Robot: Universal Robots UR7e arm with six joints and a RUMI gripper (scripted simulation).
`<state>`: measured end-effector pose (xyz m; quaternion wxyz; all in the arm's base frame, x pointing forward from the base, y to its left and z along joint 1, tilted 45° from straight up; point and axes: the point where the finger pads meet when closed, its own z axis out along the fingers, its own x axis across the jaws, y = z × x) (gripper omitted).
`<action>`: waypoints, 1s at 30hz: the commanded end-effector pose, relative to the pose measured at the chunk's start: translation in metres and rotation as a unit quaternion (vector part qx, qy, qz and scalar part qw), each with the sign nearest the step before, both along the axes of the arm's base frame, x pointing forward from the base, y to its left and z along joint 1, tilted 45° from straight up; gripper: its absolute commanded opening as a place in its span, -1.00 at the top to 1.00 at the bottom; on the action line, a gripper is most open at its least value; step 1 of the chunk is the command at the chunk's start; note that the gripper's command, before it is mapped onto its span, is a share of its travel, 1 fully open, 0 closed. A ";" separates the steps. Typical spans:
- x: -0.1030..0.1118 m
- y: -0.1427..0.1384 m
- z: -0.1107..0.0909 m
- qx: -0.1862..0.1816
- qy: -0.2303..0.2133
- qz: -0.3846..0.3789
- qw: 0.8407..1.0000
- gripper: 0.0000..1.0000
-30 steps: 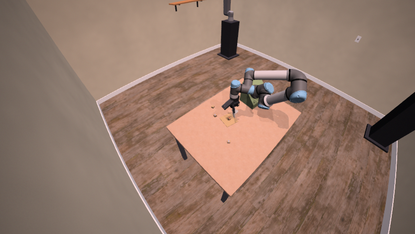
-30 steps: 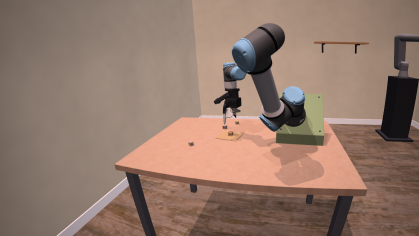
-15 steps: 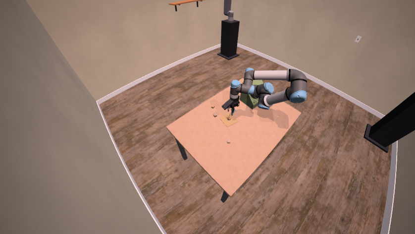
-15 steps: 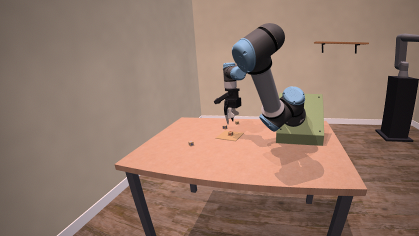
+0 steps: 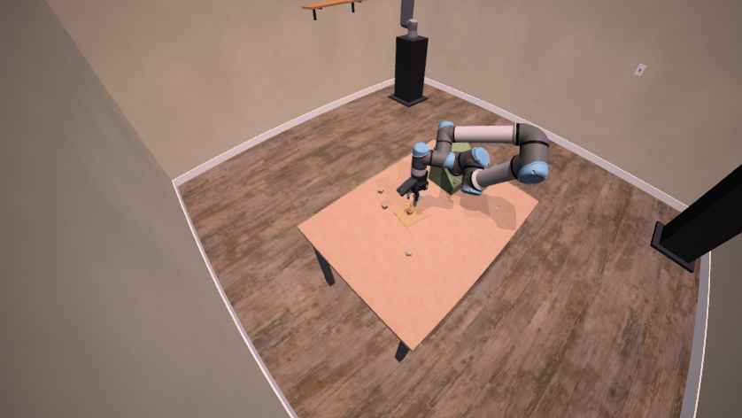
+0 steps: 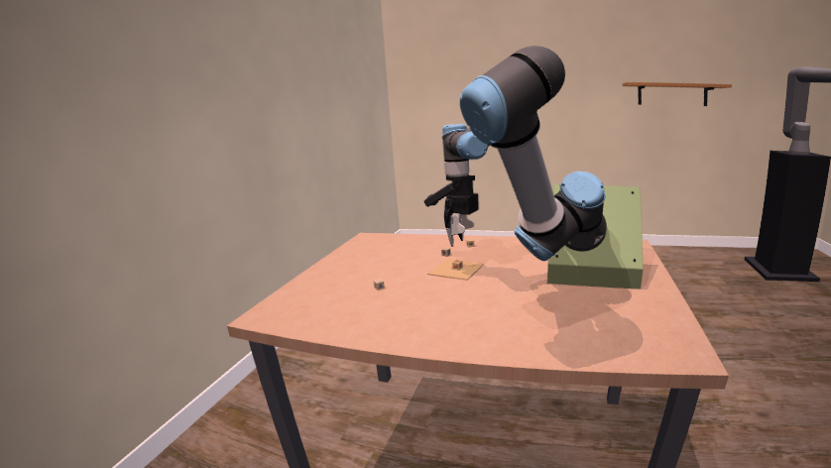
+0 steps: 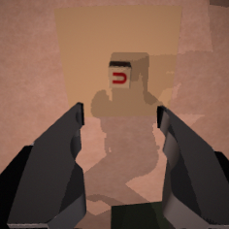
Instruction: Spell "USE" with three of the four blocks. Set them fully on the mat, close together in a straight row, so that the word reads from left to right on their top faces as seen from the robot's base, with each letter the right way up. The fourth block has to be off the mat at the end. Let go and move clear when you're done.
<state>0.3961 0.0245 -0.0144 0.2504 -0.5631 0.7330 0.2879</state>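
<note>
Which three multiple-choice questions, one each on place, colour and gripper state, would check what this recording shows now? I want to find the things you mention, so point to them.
1. Where is the small block with the letter U?
A) On the table, off the mat
B) On the mat
C) Between the fingers

2. What colour is the U?
A) Blue
B) Green
C) Red

3. How does the gripper stand?
A) Fingers apart, holding nothing
B) Shut on a block
C) Fully shut, empty

Answers: 1 B, the small pale block with the letter U (image 5: 409, 211) (image 6: 457, 265) (image 7: 119, 79) sits on the thin square tan mat (image 5: 406, 221) (image 6: 447, 274) (image 7: 82, 39); 2 C, its top letter is red in the wrist view; 3 A, the black two-jaw gripper (image 5: 412, 199) (image 6: 455, 240) (image 7: 120, 106) has a gap with nothing in it.
</note>
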 end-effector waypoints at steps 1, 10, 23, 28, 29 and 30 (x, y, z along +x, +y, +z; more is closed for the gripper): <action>0.000 0.000 0.000 0.000 0.000 0.000 1.000 0.26; 0.000 0.000 0.000 0.000 0.000 0.000 1.000 0.26; 0.001 0.006 -0.006 0.000 0.000 0.000 1.000 0.26; 0.001 0.011 -0.011 0.000 0.000 0.000 1.000 0.26; 0.001 0.011 -0.011 0.000 0.000 0.000 1.000 0.26; 0.001 0.011 -0.011 0.000 0.000 0.000 1.000 0.26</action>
